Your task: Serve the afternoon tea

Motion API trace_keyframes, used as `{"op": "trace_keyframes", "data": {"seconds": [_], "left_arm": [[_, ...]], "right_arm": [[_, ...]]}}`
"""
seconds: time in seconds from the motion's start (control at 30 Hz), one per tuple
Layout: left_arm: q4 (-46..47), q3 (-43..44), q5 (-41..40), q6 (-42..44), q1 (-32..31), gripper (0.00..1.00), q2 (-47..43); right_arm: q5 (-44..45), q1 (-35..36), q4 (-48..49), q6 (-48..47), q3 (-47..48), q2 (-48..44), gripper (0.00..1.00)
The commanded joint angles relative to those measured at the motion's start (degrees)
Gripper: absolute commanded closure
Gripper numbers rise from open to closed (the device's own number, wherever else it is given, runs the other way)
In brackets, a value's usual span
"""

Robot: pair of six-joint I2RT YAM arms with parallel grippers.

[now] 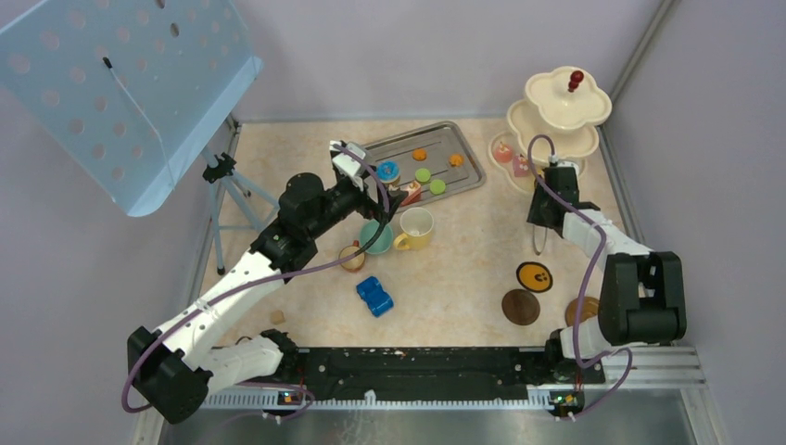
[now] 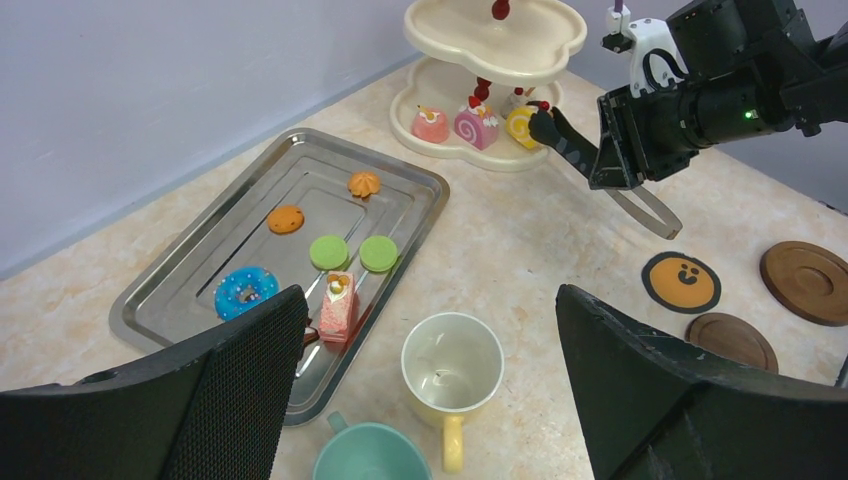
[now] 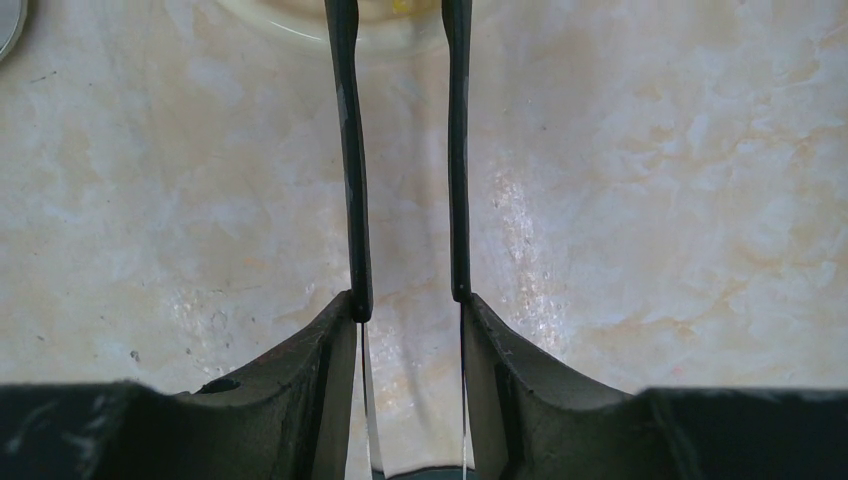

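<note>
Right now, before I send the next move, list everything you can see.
tray: one, silver, back centre.
treats on tray: six; blue doughnut, orange cookie, orange pastry, two green macarons, pink cake slice.
stand: one, cream, three-tier, back right; three cakes showing on bottom tier.
cups: three; teal, yellow mug, small brown; centre.
coasters: three; two brown, one orange with face; near right.
toy car: one, blue, centre.
small block: one, tan, near left.
panel: one, blue, perforated, on tripod, left.
tongs: one pair, black, in right gripper.
left gripper: open, by the cups.
right gripper: shut on tongs, beside stand.
</note>
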Motion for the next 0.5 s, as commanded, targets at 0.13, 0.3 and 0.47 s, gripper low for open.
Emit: {"op": "trace_keyframes", "data": {"seconds": [0.13, 0.3, 0.47], "left_arm": [[1.6, 1.2, -0.3, 0.7, -0.1, 0.01, -1.5], [1.7, 1.1, -0.4, 0.8, -0.1, 0.01, -1.6], [1.7, 1.2, -0.4, 0.8, -0.1, 0.01, -1.5]], "right_arm": [[-0.4, -0.5, 4.4, -1.1, 1.3, 1.6, 0.82], [-0.4, -0.5, 4.6, -1.8, 2.1, 2.7, 0.81], [-0.2, -0.4, 4.6, -2.1, 2.7, 3.5, 0.75]]}}
